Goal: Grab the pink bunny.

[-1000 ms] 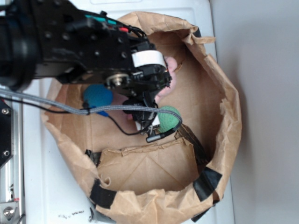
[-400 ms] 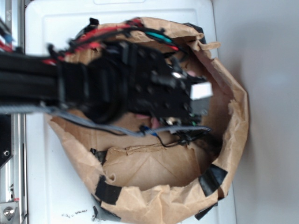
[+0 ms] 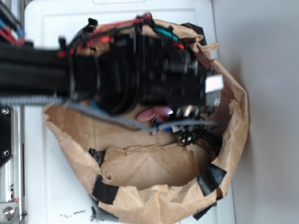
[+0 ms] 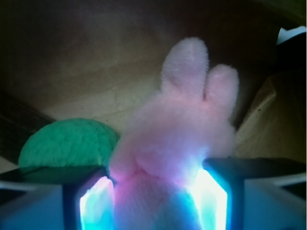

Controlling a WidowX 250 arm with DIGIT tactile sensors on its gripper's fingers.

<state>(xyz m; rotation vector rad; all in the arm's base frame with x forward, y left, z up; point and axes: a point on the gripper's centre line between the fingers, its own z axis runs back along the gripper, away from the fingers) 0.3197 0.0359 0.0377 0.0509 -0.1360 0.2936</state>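
Note:
The pink bunny (image 4: 177,129) is fluffy and light pink, ears pointing up, and fills the gap between my gripper's (image 4: 158,179) two glowing pads. Both pads press into its sides, so the gripper is shut on the pink bunny. In the exterior view only a small patch of the pink bunny (image 3: 154,113) shows under my blurred black arm (image 3: 140,79), and the fingers themselves are hidden. A green crocheted ball (image 4: 67,143) lies just behind the left finger. The blue ball is hidden.
Everything sits inside a crumpled brown paper bag (image 3: 149,172) with black tape patches (image 3: 212,179) on its rim. The bag stands on a white surface (image 3: 46,177). A brown bag wall (image 4: 86,62) rises behind the bunny.
The arm has swung right across the bag and now looks bigger and blurred. It covers the green and blue balls that showed before. Pink now shows under the wrist.

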